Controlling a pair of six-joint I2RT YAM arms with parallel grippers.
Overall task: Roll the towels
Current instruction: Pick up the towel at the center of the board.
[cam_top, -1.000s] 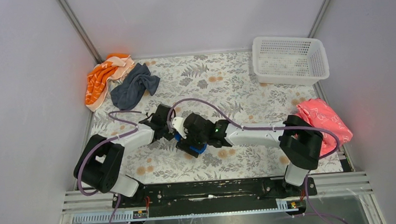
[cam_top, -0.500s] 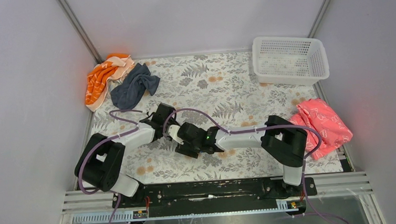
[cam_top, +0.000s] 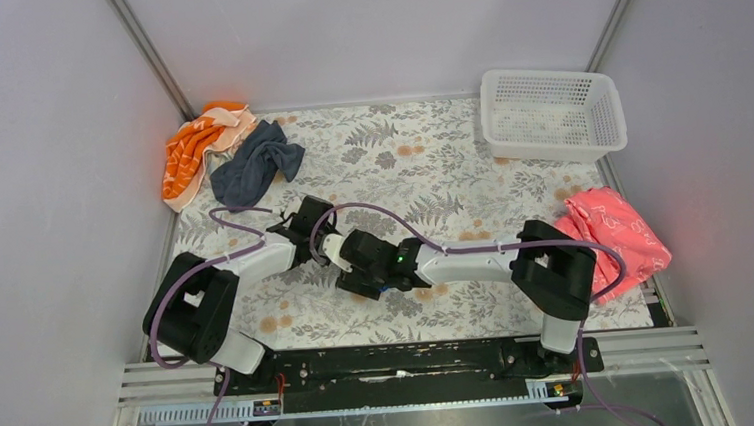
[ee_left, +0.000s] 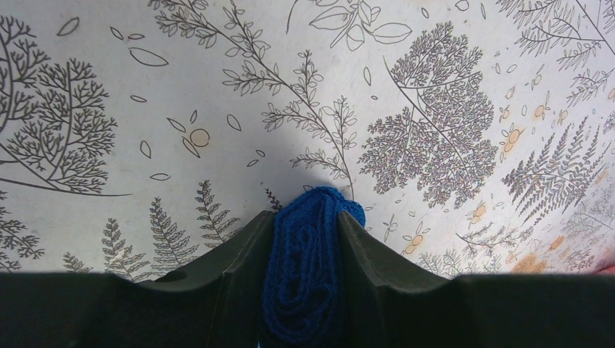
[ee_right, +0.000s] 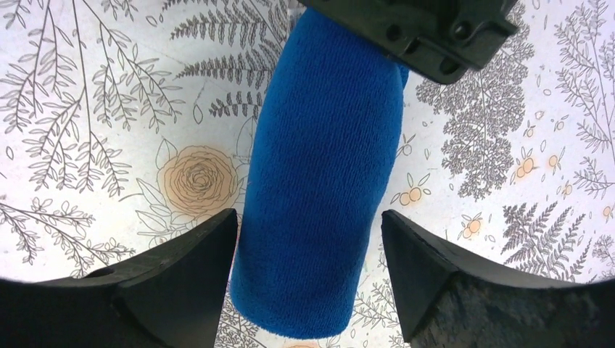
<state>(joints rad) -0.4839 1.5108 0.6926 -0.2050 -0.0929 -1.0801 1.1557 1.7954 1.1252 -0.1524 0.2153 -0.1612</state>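
Observation:
The blue towel (ee_right: pixel 326 167) is a rolled cylinder lying on the leaf-patterned table. My left gripper (ee_left: pixel 306 217) is shut on one end of it, its folds (ee_left: pixel 308 283) pinched between the jaws. My right gripper (ee_right: pixel 308 217) is open and straddles the other end of the roll, one jaw close to its side and the other apart from it. In the top view both grippers, left (cam_top: pixel 327 249) and right (cam_top: pixel 352 273), meet at the table's middle left and hide the roll. The slate-grey towel (cam_top: pixel 254 164) lies crumpled and unrolled at the back left.
An orange striped cloth (cam_top: pixel 193 151) lies in the back left corner beside the grey towel. A white mesh basket (cam_top: pixel 551 113) stands at the back right. A pink cloth (cam_top: pixel 615 234) lies at the right edge. Walls close in the table on three sides.
My right gripper has swung left and lower over the blue roll, which showed in the top view a second ago and is now covered. The left gripper has hardly moved.

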